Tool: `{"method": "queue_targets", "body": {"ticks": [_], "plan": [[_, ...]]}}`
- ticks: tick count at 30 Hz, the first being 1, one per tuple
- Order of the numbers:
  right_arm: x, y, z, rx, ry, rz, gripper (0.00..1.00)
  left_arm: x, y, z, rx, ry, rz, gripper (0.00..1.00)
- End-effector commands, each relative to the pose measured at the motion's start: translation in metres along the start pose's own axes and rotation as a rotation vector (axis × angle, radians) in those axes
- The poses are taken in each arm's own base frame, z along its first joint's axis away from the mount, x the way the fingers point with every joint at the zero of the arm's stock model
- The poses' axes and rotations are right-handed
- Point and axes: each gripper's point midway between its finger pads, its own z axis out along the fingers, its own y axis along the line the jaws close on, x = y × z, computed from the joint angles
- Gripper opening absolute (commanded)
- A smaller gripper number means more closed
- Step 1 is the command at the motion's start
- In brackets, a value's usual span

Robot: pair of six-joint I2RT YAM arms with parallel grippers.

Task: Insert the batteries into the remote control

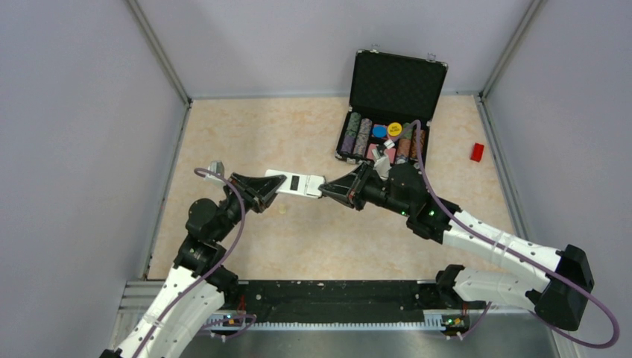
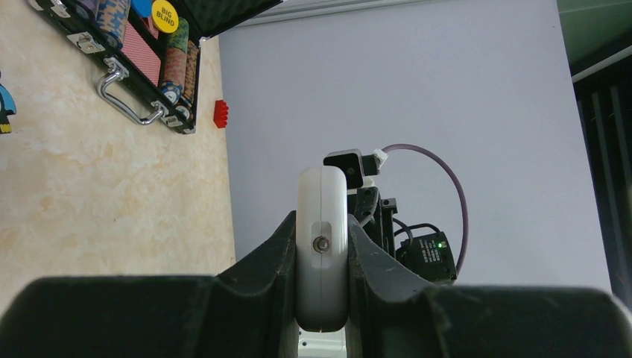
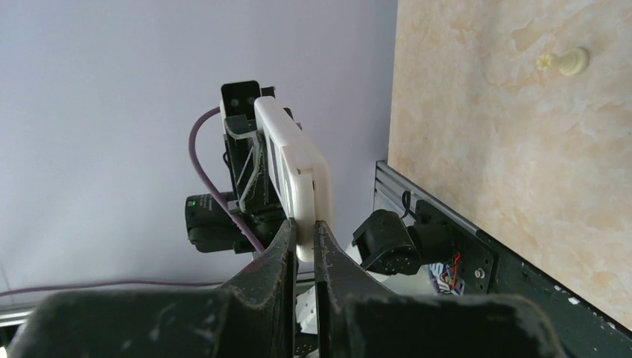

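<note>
Steadiness matters: with left gripper (image 1: pixel 277 189) and right gripper (image 1: pixel 323 190) each clamped on an end of the remote control (image 1: pixel 310 185), hold its dark bay (image 1: pixel 295 182) level, facing up.

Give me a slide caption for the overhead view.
Left gripper and right gripper hold the remote control between them, dark bay facing up.
</note>
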Motion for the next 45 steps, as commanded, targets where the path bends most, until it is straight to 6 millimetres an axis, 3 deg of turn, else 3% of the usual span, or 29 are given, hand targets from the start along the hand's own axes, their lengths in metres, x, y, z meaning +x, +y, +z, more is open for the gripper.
{"method": "queue_targets", "body": {"ticks": [1, 21, 45], "plan": [[0.012, 0.002, 0.001, -0.014, 0.072, -0.024, 0.00, 0.001, -0.057, -0.009, 0.199, 0.005, 0.006, 0.00], [0.010, 0.003, -0.009, -0.016, 0.091, 0.022, 0.00, 0.004, -0.061, -0.010, 0.203, 0.015, 0.114, 0.00], [-0.001, 0.007, -0.020, -0.044, 0.034, -0.067, 0.00, -0.001, -0.061, -0.012, 0.192, -0.012, 0.020, 0.00]]}}
